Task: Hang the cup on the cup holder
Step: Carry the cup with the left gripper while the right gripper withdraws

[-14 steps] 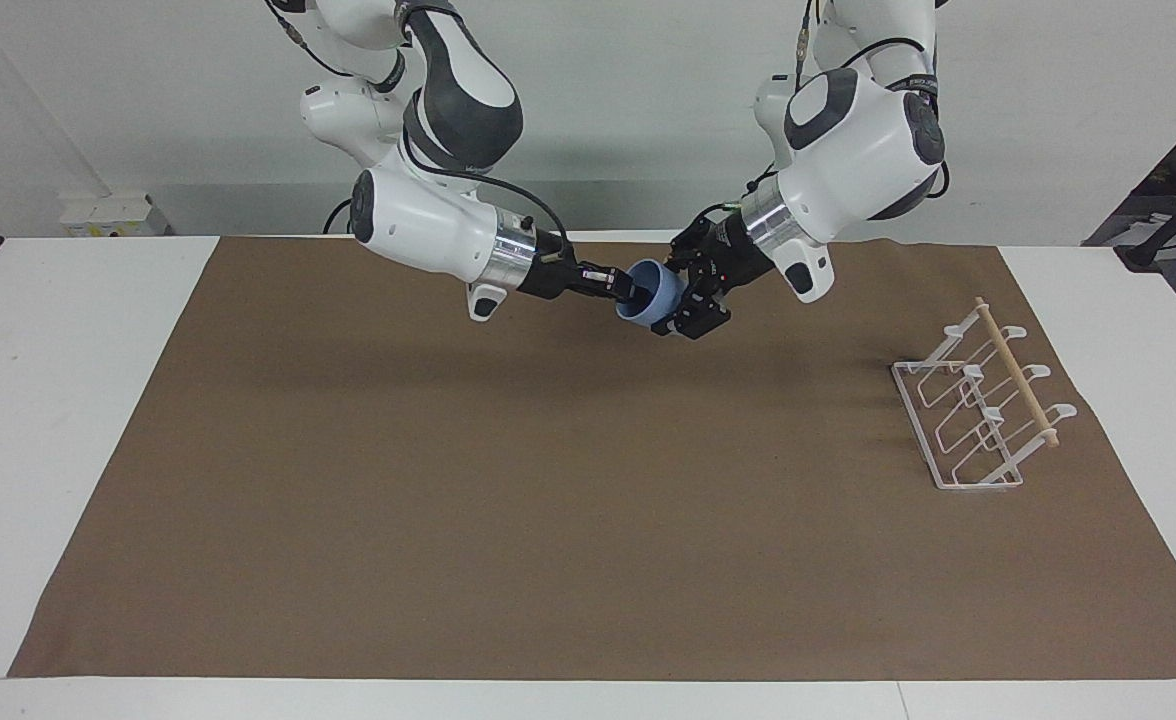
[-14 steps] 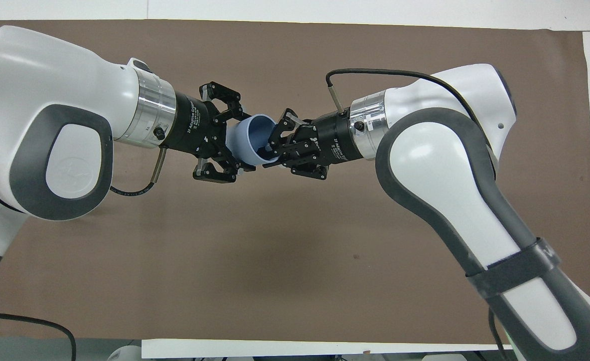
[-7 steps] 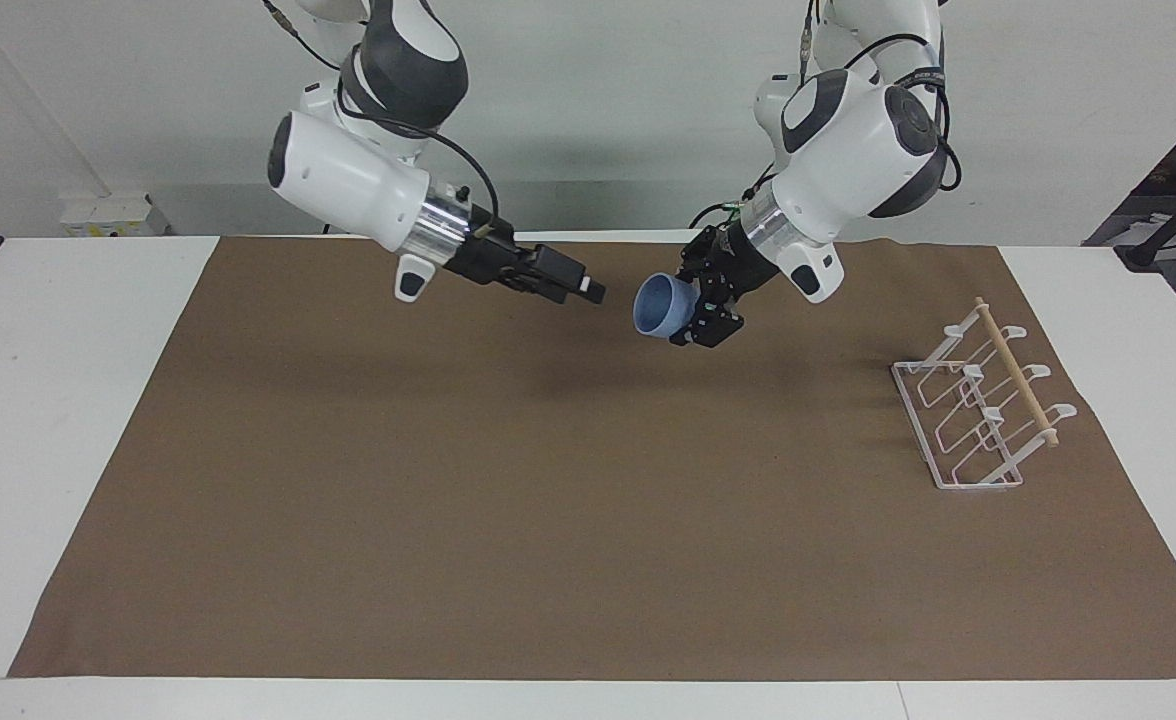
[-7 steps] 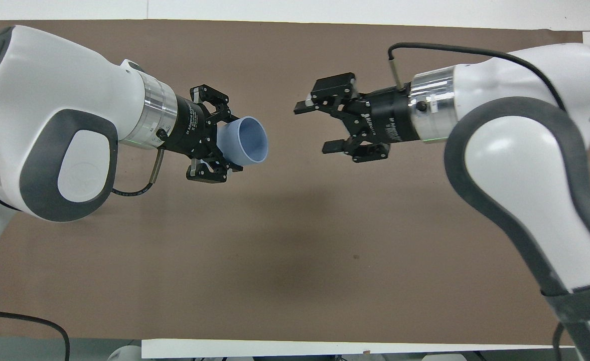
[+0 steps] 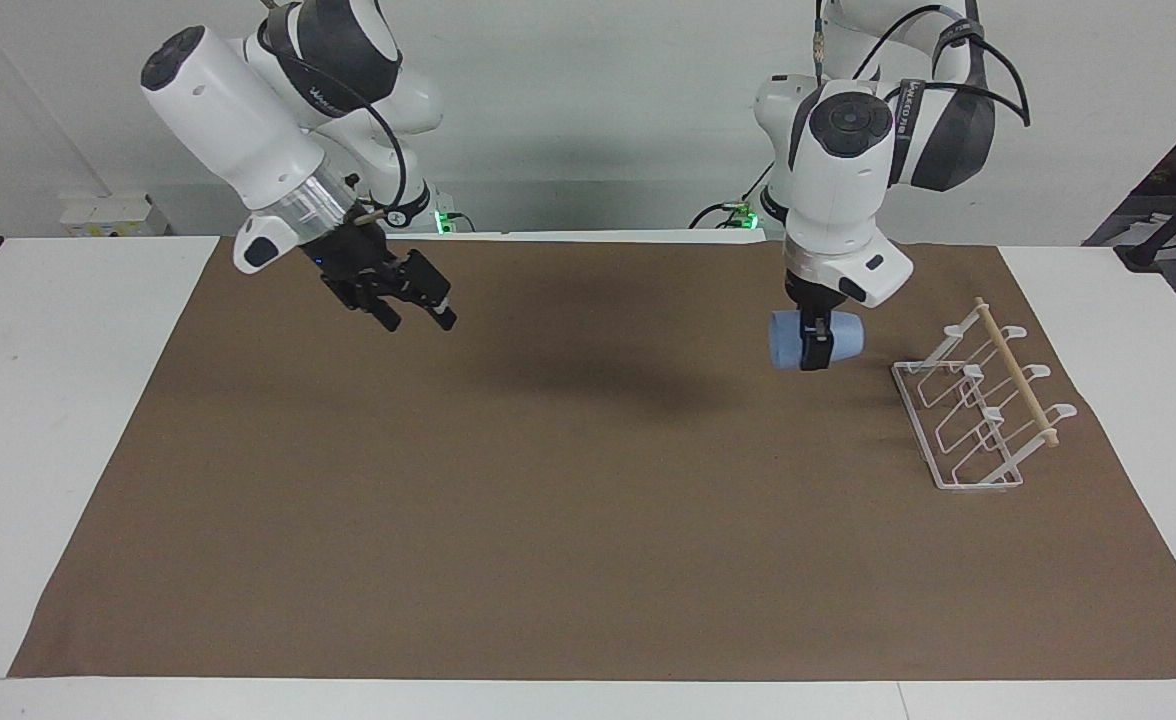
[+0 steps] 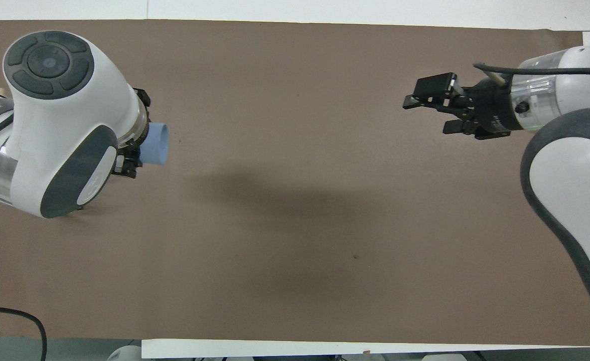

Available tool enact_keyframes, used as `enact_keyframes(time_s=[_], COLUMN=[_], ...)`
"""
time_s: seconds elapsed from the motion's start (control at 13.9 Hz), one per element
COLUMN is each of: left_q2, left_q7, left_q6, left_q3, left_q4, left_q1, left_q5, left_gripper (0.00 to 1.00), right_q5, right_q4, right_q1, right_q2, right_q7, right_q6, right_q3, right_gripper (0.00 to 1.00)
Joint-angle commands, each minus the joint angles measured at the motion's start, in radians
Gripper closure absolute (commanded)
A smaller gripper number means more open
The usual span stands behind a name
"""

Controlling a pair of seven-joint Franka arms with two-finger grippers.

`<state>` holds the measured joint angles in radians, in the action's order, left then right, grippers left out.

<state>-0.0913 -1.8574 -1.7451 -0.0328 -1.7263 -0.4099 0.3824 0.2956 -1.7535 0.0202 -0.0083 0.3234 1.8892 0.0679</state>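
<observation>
**Operator:** Since the earlier frame, what has moved?

**Technician:** Both arms have separated. The left hand (image 5: pixel 814 345) has carried the cup (image 5: pixel 816 339) away from mid-desk toward the left arm's end and now points straight down. The right hand (image 5: pixel 416 310) has pulled back toward its own end, fingers spread, holding nothing, and hangs over the brown mat (image 5: pixel 548 520).

**Operator:** State of the grip?

**Technician:** The left hand is clamped on the cup. The cup lies on its side in the air, with the fingers pinching it about mid-body. In the overhead view the cup (image 6: pixel 153 144) pokes out from under the wrist, mouth toward 3 o'clock.

**Operator:** Where is it relative to the rack?

**Technician:** In the facing view the cup is near the rack (image 5: pixel 983 405), at about the rack's 9 o'clock, raised and not touching it. The rack stands on the mat with its prongs slanted and a wooden rod (image 5: pixel 1016 372) across the top.

**Operator:** Hazards from here?

**Technician:** Three likely ones.
1. The cup is smooth and tapered, so a fast swing could slide it out of the pinch.
2. The mouth does not appear to face a prong, so without reorientation the rim would strike the wire.
3. The rack looks light; a sideways push could shift or tip it.
</observation>
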Motion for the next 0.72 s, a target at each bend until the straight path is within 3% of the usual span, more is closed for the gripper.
enact_keyframes(time_s=[0.0,0.29,0.43,0.65], left_q2=[-0.011,-0.102,-0.155,-0.188], left_q7=[-0.009,-0.028,-0.028,-0.031], left_q6=[0.027,0.035,0.016,-0.054], left_q3=[0.001,-0.001,-0.002,-0.001], left_q4=[-0.022,-0.021,-0.022,-0.038], left_q1=[0.045,0.095,0.131,0.175], left_q5=[0.241,0.611,0.78,0.872], left_gripper=[0.62,0.62,0.62,0.62], right_q5=[-0.178,-0.36,-0.362,-0.381], right_q4=[0.037,0.175,0.256,0.296], right_q1=[-0.051,-0.086,-0.095,-0.123], right_q2=[-0.008,-0.01,-0.001,0.002], right_q7=[-0.108,-0.165,-0.173,-0.268], right_q6=[-0.118,-0.333,-0.448,-0.55], right_q3=[0.01,0.012,0.009,0.001], right_gripper=[0.0,0.0,0.0,0.0])
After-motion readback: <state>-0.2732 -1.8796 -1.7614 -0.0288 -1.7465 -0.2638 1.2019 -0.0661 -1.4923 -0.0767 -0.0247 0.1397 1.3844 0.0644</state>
